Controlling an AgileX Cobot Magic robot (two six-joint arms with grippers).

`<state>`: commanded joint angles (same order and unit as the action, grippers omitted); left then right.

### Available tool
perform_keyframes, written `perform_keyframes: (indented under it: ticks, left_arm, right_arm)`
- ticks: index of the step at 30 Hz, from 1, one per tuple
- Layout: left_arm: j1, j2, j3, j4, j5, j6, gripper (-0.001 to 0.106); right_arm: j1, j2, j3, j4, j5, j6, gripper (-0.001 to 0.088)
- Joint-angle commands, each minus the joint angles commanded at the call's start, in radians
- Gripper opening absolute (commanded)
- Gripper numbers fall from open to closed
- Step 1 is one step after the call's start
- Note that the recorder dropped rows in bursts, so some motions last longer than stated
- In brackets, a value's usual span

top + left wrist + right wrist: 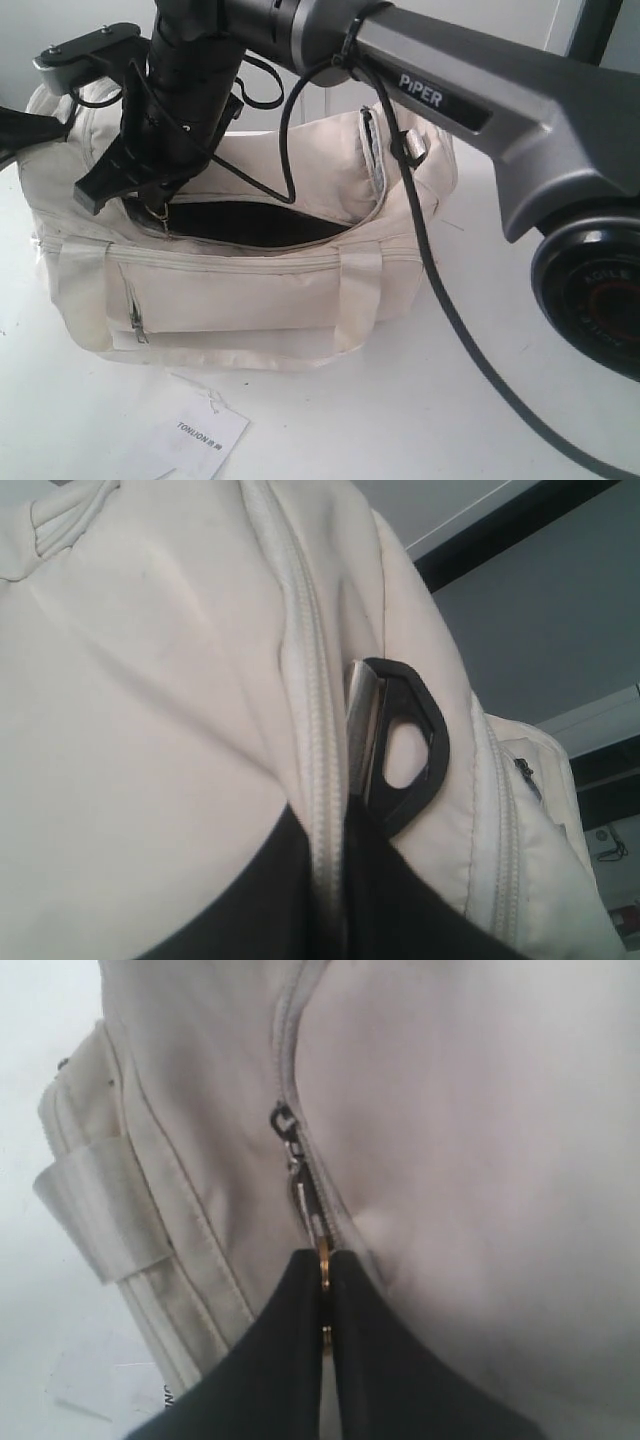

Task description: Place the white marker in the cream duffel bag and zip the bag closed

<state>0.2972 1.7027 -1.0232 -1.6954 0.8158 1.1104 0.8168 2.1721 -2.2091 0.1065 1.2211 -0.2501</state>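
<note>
One paper tag (205, 435) lies nearest on the counter (420, 400), just in front of the cream duffel bag (230, 300); it is not to be mistaken for the marker. The white marker is not seen in any view. It is judged to be inside already, but only dark lining is shown in the open mouth (260, 225), so this cannot be confirmed.

Beyond the front pocket (200, 300), the right jaws are pinched tight on the gold zip pull (323, 1260), just behind the slider (300, 1195). In the exterior view the slider is parked at the left end of the mouth, so nearly the whole zip is left to close.

Farthest off, at the bag's left end, the left jaws are set narrow on the fabric at the zip seam, right beside the black strap ring (410, 740). An anchor is judged to be given by this grip.

For a clean close:
- The pull is best drawn along the line of the teeth, toward the right end of the bag, low and steady.
- The seam is best held taut against the pull, so that the soft fabric is not bunched ahead of the slider.
- The upturned zip tape (375, 150) at the right end is judged a likely snag point.
- Lifting the pull is judged likely to raise the bag off the counter.
</note>
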Motion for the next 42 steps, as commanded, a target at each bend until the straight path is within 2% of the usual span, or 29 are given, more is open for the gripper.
perform_keyframes:
  ticks: [7,21,27,42]
  left_arm:
    - [0.0,0.0,0.0,-0.009,-0.002,0.0,0.0]
    - [0.0,0.0,0.0,-0.008,0.003,0.0,0.0]
    - [0.0,0.0,0.0,-0.008,0.005,0.0,0.0]
    - [0.0,0.0,0.0,-0.008,0.011,0.0,0.0]
  right_arm:
    - [0.0,0.0,0.0,0.068,0.0,-0.016,0.0]
    - [0.0,-0.015,0.002,0.047,0.0,-0.015,0.0]
    - [0.0,-0.039,0.071,0.001,0.0,-0.026,0.0]
    - [-0.011,-0.076,0.11,-0.009,0.0,-0.026,0.0]
